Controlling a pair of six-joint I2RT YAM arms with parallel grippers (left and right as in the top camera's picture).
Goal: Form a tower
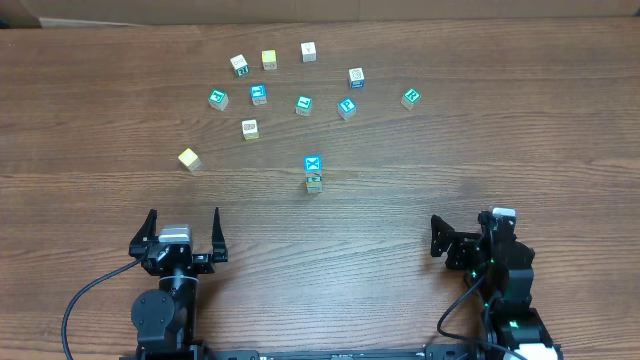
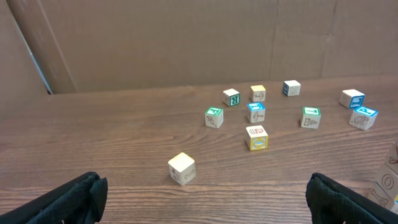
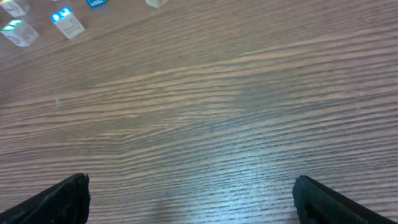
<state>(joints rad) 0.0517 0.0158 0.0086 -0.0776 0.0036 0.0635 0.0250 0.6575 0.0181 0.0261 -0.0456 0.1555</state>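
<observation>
Surface [image 1: 520, 130]: brown wood grain, carrying all the cubes and both arms.
Left pincer [image 1: 183, 220]: at the near edge on the left, both fingers spread wide, holding nothing and touching no cube.
Yellow cube [image 1: 189, 158]: alone, beyond the left pincer and well apart from it.
Loose cubes [image 1: 259, 94]: a scattered arc across the far middle of the surface, with teal, blue, cream and yellow faces, none touching another.
Tower [image 1: 313, 172]: near the middle, nearer than the arc and apart from it, farther back than both pincers. A blue cube with a white X sits on top of a cream cube with green marks. From above only these two levels seem to show, so the count is uncertain.
Right pincer [image 3: 189, 196]: at the near edge on the right, open wide and empty, over bare wood.
</observation>
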